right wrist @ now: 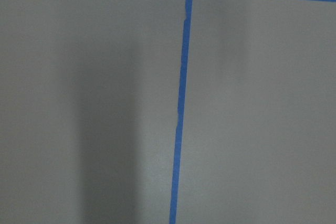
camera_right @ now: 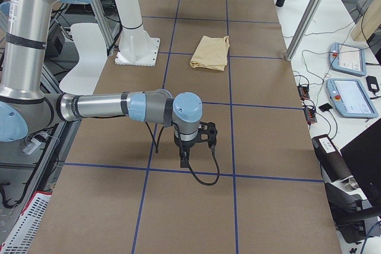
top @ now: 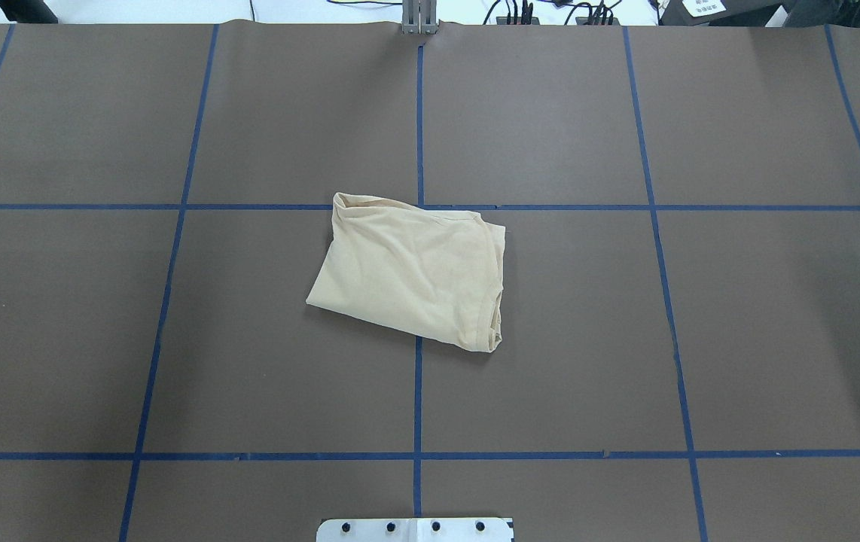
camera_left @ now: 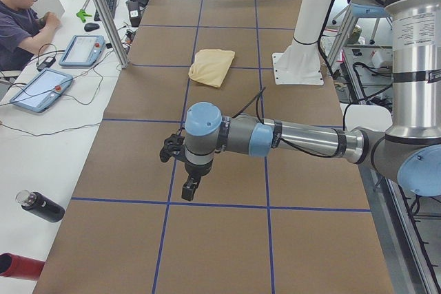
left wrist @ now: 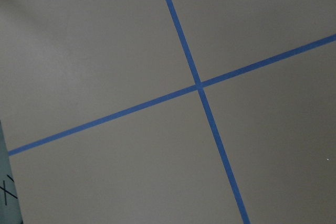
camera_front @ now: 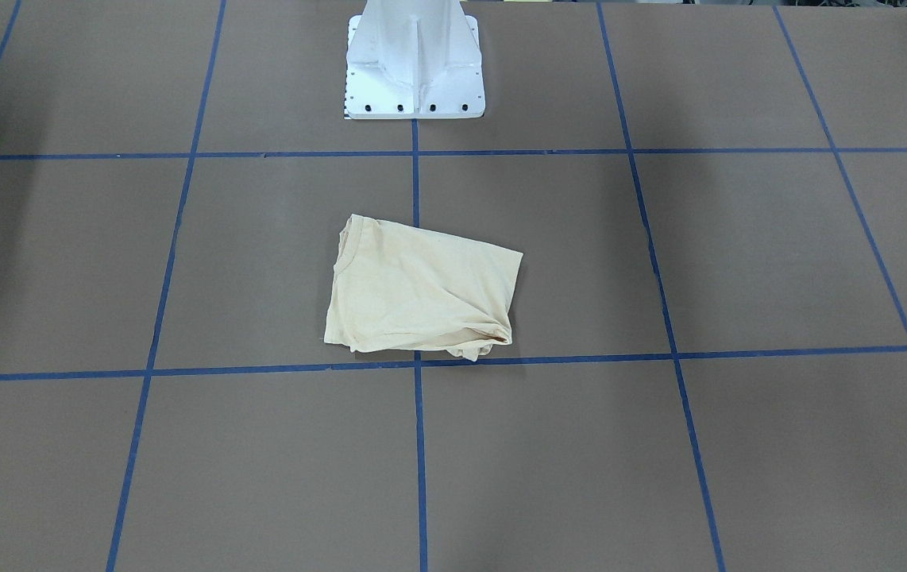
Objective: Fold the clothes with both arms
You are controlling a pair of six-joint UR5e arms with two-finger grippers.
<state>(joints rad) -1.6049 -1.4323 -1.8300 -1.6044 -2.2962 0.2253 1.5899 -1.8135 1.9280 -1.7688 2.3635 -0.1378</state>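
Observation:
The pale cream-yellow T-shirt (camera_front: 422, 290) lies folded into a rough rectangle at the table's middle, collar at one end; no print shows. It also shows in the overhead view (top: 415, 275) and both side views (camera_left: 212, 67) (camera_right: 210, 53). The left gripper (camera_left: 189, 187) hangs over bare table far from the shirt, at the table's left end; I cannot tell if it is open. The right gripper (camera_right: 184, 159) hangs likewise at the right end; I cannot tell its state. Both wrist views show table and blue tape, the left one also a pale surface past the table's edge.
The white pedestal base (camera_front: 414, 63) stands at the robot's side of the brown table (top: 550, 361), which has a blue tape grid. An operator (camera_left: 17, 12) sits at a side bench with teach pendants (camera_left: 41, 89) and a black bottle (camera_left: 41, 206).

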